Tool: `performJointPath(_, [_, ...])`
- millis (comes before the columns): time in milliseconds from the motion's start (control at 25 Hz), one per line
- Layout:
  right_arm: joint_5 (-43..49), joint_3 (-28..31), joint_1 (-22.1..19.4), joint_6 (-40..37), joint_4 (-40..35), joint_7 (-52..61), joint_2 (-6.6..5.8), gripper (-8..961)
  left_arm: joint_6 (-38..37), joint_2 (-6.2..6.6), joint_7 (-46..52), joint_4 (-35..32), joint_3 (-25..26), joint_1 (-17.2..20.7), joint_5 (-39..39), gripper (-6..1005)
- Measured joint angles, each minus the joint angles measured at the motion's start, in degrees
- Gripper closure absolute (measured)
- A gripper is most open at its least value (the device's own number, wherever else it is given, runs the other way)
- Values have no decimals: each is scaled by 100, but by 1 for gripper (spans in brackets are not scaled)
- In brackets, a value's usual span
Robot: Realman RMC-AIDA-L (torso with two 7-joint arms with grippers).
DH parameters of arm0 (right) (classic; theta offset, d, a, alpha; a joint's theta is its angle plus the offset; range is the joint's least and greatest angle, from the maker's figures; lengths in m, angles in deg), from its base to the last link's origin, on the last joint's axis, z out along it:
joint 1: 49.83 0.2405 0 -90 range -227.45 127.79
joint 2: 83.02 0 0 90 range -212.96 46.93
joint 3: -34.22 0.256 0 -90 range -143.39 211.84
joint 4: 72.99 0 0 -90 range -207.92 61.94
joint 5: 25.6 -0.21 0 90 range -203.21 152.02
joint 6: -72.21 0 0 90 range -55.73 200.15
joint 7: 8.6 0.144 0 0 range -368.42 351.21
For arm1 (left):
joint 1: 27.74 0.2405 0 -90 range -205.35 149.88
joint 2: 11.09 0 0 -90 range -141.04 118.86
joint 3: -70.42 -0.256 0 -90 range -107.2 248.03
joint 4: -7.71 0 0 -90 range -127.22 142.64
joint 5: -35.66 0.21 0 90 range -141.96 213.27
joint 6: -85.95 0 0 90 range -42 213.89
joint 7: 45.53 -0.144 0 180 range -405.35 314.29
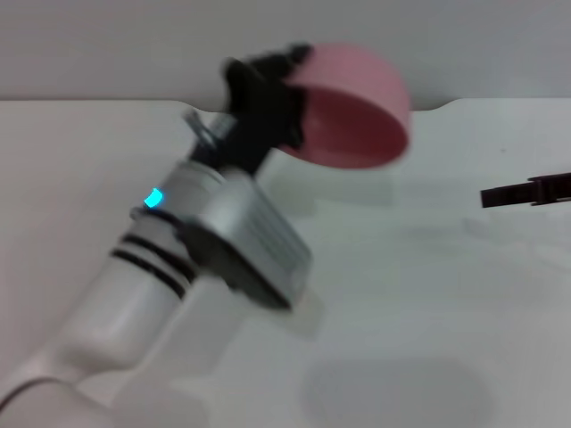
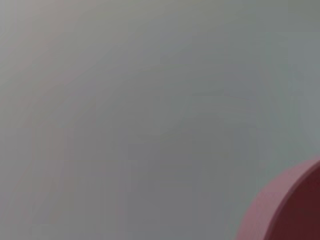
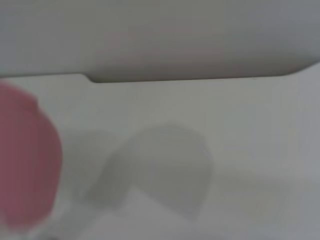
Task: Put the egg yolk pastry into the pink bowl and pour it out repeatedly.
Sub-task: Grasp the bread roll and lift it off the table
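Looking down from the head across the white table [image 1: 428,294]. Both wrist views close in, sharing with it the pink bowl [image 1: 352,107] [image 2: 290,210] [image 3: 25,160].

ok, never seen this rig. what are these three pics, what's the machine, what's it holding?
It is a two-armed robot with a gripper on each arm.

The head view looks forward and down from the robot's head onto a white table. The big white and silver limb is its left arm. The left gripper grips the rim of the pink bowl and holds it up off the table, tipped on its side. At the right edge, a dark bit of the right gripper pokes in, hanging apart from the bowl; I can't tell if it is open.

The left wrist view is from the camera on the left arm: mostly blank surface, with the bowl's edge in one corner.

The right wrist view is from the right arm: the table and the bowl at one side.

The pastry does not show in any view.
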Motion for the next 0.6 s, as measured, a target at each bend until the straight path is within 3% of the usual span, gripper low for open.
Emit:
performJointPath(80, [-3,-163,64,1,9,-82,4,465,-512,34,20,-383,321,98,-590,1001])
performJointPath(200, [3,-547,179,-1,42,-327,3,461,-1854,46,27,-1001,1161,395,-1073,1001])
performJointPath(360, [-7,-1000,353,26,51,-694,4,446,-4304,40,197,-1556,2551,579,-1804,1001])
performJointPath(400, [-9,-1140,406,41,58,-767,10,442,-5765,52,640,-1638,3472,512,-2103,1001])
performJointPath(440, [-11,-1267,454,58,64,-805,16,438,-5765,52,640,-1638,3472,512,-2103,1001])
performJointPath(600, [-21,-1878,654,310,130,-859,40,423,-8203,83,2554,-1493,5175,41,-1483,1000])
